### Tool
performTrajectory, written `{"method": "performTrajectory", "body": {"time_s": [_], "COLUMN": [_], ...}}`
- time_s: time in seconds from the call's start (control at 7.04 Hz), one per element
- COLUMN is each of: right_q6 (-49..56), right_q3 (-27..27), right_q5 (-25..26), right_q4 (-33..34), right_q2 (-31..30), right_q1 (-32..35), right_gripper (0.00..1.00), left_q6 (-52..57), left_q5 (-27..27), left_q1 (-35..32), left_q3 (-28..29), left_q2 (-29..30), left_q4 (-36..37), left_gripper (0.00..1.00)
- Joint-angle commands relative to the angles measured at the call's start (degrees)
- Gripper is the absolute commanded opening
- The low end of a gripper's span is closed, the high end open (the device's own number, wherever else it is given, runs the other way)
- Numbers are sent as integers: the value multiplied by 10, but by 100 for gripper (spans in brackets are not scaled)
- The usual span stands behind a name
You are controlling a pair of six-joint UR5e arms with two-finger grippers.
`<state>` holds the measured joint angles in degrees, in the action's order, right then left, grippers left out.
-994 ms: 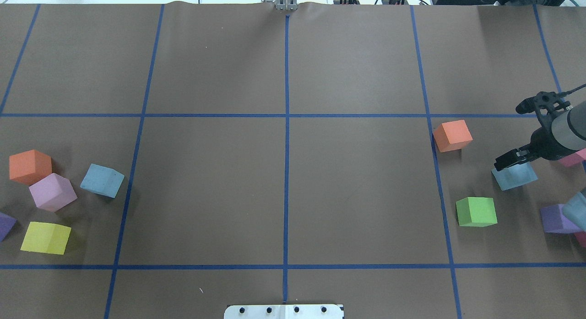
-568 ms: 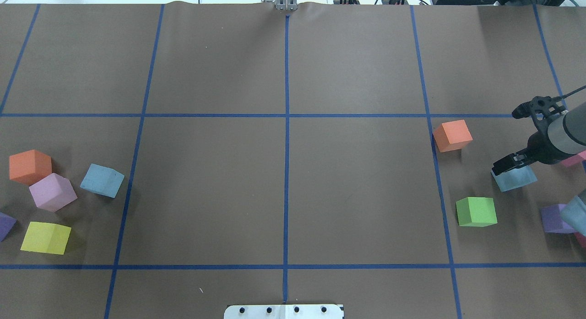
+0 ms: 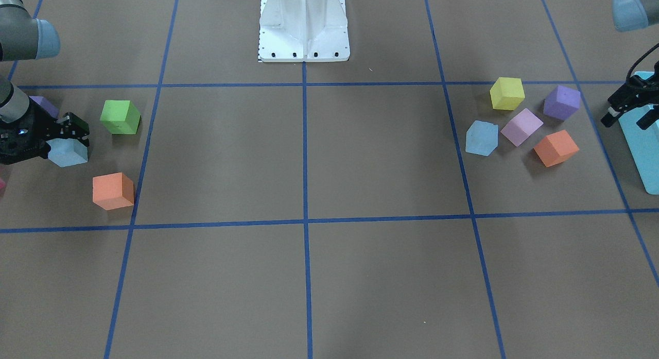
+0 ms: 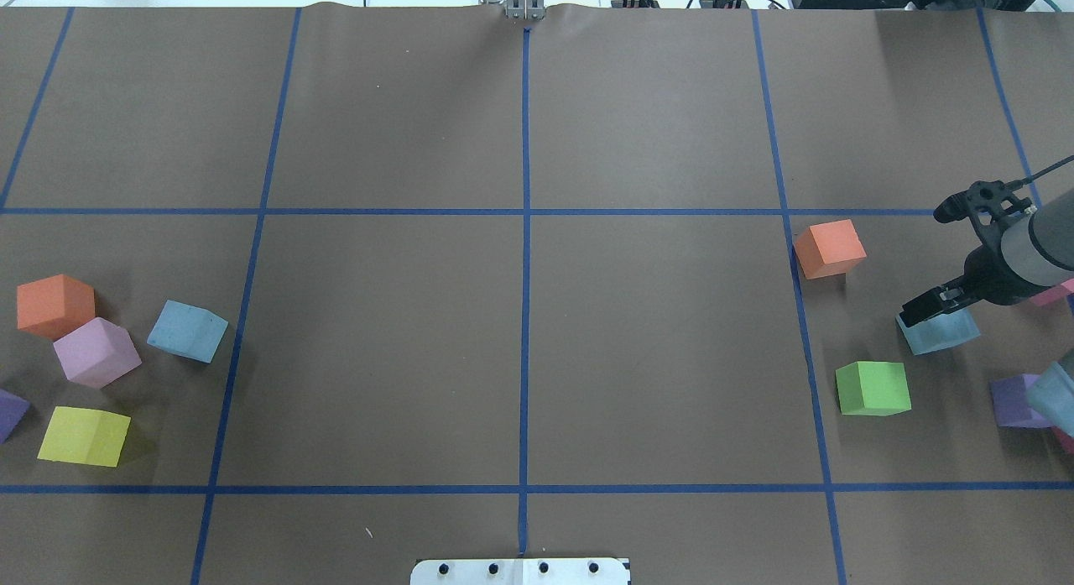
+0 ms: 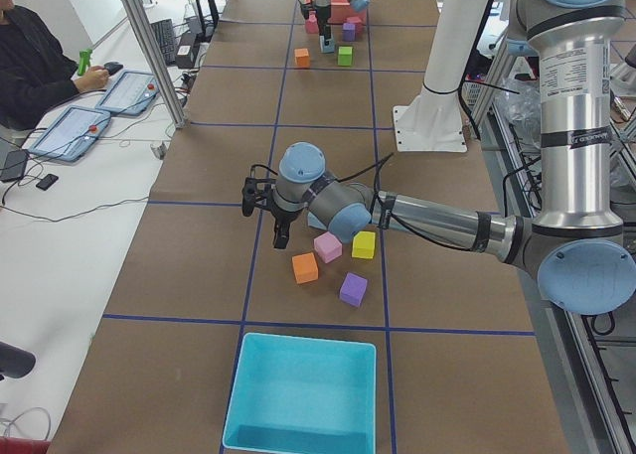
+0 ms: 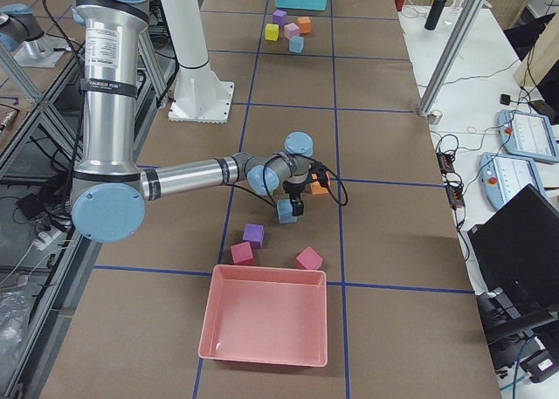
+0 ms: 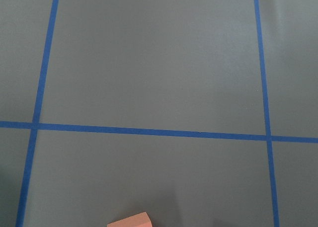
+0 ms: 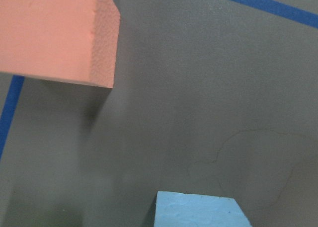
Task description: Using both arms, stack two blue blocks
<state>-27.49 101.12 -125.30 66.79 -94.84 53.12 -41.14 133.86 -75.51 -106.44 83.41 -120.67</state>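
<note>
One blue block (image 4: 940, 335) lies at the right side of the table, also seen in the front-facing view (image 3: 68, 154) and low in the right wrist view (image 8: 198, 212). My right gripper (image 4: 920, 308) straddles its top and is open, at or just above the table. The other blue block (image 4: 187, 331) sits free at the left, next to a lilac cube (image 4: 96, 352). My left gripper (image 3: 625, 122) is open and empty, over the edge of the turquoise box (image 3: 643, 153), well apart from that block (image 3: 482, 138).
Near the right gripper are an orange cube (image 4: 829, 248), a green cube (image 4: 873, 388), a purple cube (image 4: 1011, 400) and a pink cube (image 4: 1053, 295). At the left lie orange (image 4: 54, 305), yellow (image 4: 84, 436) and purple (image 4: 10, 413) cubes. A pink tray (image 6: 266, 316) stands beyond.
My right gripper has shifted slightly toward the table's middle and toward the robot, and the blue block under it has moved along with it. The left-side cubes have not moved.
</note>
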Motion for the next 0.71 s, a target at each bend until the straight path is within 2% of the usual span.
{"method": "performTrajectory", "body": {"time_s": [0.0, 0.57], "right_q6": [27, 26], "right_q3": [4, 1], "right_q5": [3, 6], "right_q4": [-1, -1], "right_q2": [-21, -24], "right_q1": [2, -1], "right_gripper": [100, 100], "left_q6": [0, 0], "left_q5": [-4, -4], "left_q1": [0, 0], "left_q3": [2, 1], "left_q2": [0, 0], "left_q4": [0, 0], "left_gripper": [98, 98]}}
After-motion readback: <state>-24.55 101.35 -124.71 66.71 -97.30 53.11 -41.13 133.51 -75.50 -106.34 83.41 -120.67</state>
